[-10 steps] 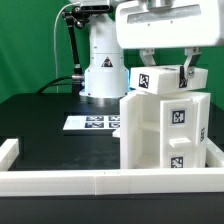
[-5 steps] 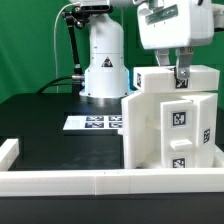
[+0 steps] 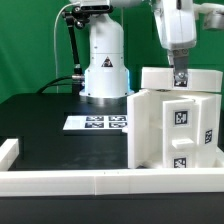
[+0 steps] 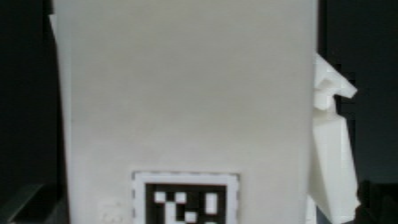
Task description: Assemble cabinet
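The white cabinet (image 3: 165, 130) stands upright at the exterior view's right, showing shelf compartments and square tags. A flat white top piece (image 3: 158, 78) with a tag lies on it. My gripper (image 3: 180, 80) hangs straight down over that piece and is seen edge-on, so only one finger (image 3: 180, 72) shows against the piece's front. In the wrist view the top piece (image 4: 178, 90) and its tag (image 4: 183, 200) fill the picture, and a white side part (image 4: 331, 130) runs along one edge. The jaws stand wide on either side of the piece, with dark gaps beside it.
The robot's white base (image 3: 103, 60) stands at the back on the black table. The marker board (image 3: 95, 122) lies flat in front of the base. Low white frame rails (image 3: 60, 180) run along the front, with a corner post (image 3: 8, 150) at the exterior view's left.
The gripper has turned about its vertical axis and shifted toward the exterior view's right. Both fingers straddled the top piece a second ago; now one shows edge-on. The top piece has turned squarer.
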### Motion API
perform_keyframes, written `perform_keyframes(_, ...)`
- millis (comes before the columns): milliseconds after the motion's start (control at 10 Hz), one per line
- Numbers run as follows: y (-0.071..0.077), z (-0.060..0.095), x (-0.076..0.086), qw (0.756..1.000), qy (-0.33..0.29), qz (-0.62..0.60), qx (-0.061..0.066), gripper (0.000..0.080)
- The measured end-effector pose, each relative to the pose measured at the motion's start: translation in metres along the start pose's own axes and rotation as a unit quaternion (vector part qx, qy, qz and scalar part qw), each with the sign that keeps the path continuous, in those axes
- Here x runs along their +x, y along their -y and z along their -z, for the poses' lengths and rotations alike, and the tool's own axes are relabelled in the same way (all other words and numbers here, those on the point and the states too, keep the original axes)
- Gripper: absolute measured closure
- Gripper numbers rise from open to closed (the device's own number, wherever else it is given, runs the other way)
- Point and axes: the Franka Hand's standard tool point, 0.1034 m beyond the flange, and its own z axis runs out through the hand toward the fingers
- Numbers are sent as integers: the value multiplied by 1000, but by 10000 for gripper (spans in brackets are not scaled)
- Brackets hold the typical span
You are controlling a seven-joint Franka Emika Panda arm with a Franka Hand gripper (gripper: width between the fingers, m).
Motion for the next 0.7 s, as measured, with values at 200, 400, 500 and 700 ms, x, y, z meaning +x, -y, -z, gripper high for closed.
perform_keyframes(200, 0, 2, -2, 1000, 4, 3, 1, 2)
perform_keyframes(400, 4, 13, -7, 1000, 18, 1, 10, 3)
perform_keyframes(500, 6, 19, -9, 1000, 24, -1, 15, 3)
perform_keyframes(700, 6, 19, -10, 999, 31, -2, 15, 3)
